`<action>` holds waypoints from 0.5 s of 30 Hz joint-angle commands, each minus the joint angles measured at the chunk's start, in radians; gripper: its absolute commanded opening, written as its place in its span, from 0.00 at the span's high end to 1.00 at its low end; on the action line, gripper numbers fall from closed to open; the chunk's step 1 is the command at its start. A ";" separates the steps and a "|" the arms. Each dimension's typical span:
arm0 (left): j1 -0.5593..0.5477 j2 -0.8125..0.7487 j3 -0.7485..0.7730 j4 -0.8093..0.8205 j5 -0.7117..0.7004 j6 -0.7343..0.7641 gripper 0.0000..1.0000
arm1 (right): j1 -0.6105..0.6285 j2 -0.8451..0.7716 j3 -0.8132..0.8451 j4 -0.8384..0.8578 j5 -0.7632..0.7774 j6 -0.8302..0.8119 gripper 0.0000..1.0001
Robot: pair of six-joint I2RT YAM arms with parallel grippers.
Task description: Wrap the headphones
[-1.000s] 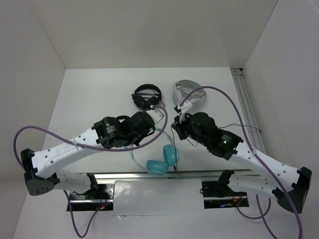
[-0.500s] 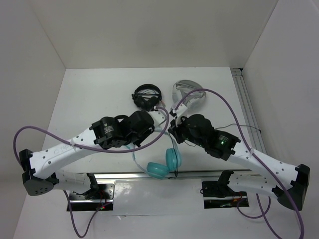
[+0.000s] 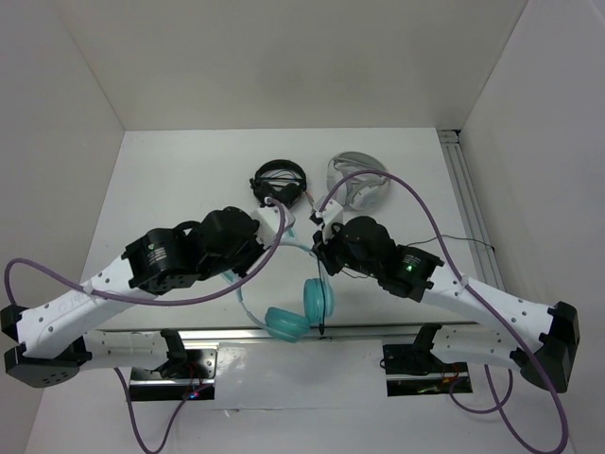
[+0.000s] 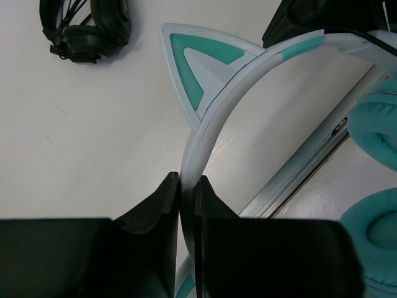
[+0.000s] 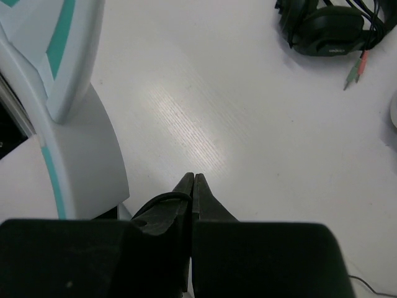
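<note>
Near the bench's (image 3: 189, 180) front edge, the left claw (image 4: 187, 186) is clamping the teal headphones (image 3: 318, 301) by their pale headband (image 4: 211, 118). The clenched right claw (image 5: 193, 180) is pinching their thin cable (image 5: 162, 198). Black headphones (image 3: 279, 182) are lying beyond.

White arms (image 3: 66, 307), black joints (image 3: 222, 241), purple cables (image 3: 373, 172).

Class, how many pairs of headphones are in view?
3: the teal headphones near the front edge, the black headphones at the back centre, the grey-white headphones just right of them.
</note>
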 commanded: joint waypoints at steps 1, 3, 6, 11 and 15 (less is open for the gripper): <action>-0.018 -0.081 0.027 0.184 0.101 -0.038 1.00 | -0.002 -0.008 -0.006 0.114 -0.021 -0.008 1.00; -0.018 -0.106 0.007 0.210 0.100 -0.052 1.00 | -0.002 -0.020 -0.031 0.151 -0.064 -0.008 0.96; -0.018 -0.129 -0.004 0.270 0.110 -0.082 1.00 | -0.002 -0.029 -0.075 0.246 -0.148 -0.017 0.84; -0.018 -0.129 -0.016 0.305 0.100 -0.167 1.00 | -0.002 -0.084 -0.177 0.468 -0.240 0.018 0.46; -0.018 -0.167 -0.017 0.334 0.120 -0.205 1.00 | -0.002 -0.097 -0.267 0.616 -0.240 0.040 0.37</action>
